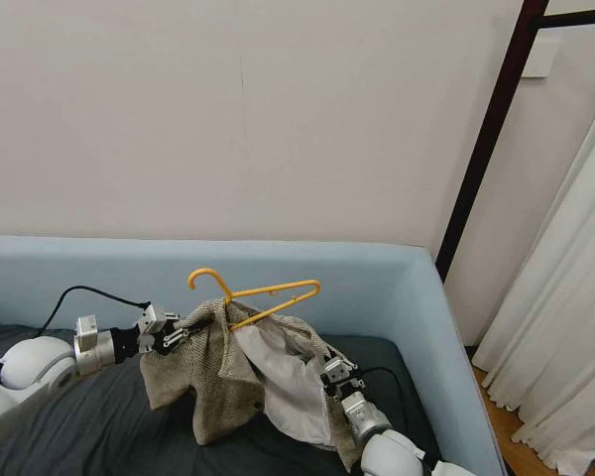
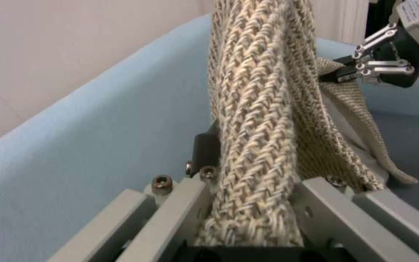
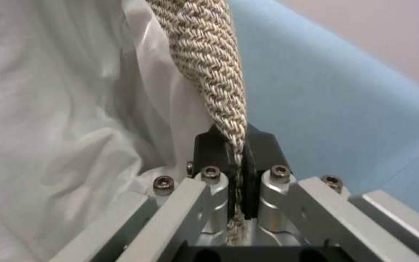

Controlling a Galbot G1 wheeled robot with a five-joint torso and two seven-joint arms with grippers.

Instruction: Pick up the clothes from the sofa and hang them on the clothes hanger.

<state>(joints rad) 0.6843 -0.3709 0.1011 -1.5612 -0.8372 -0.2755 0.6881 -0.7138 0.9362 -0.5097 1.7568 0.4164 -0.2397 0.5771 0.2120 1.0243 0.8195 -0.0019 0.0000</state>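
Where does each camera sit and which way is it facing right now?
Head view: from the robot's head, facing forward and down at the sofa; both arms show, left gripper and right gripper holding up the jacket with the hanger.
Left wrist view: on the left wrist, looking along its own fingers clamped on the jacket, toward the sofa back; the right gripper shows beyond.
Right wrist view: on the right wrist, looking along its fingers pinching the jacket's edge, white lining beside.
Shared: all three show jacket and sofa.

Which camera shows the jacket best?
Head view: the whole woven jacket, the orange hanger only partly inside it, held by the left gripper and right gripper. Left wrist view shows a thick fold in its jaws; right wrist view, a thin edge pinched, plus white lining.
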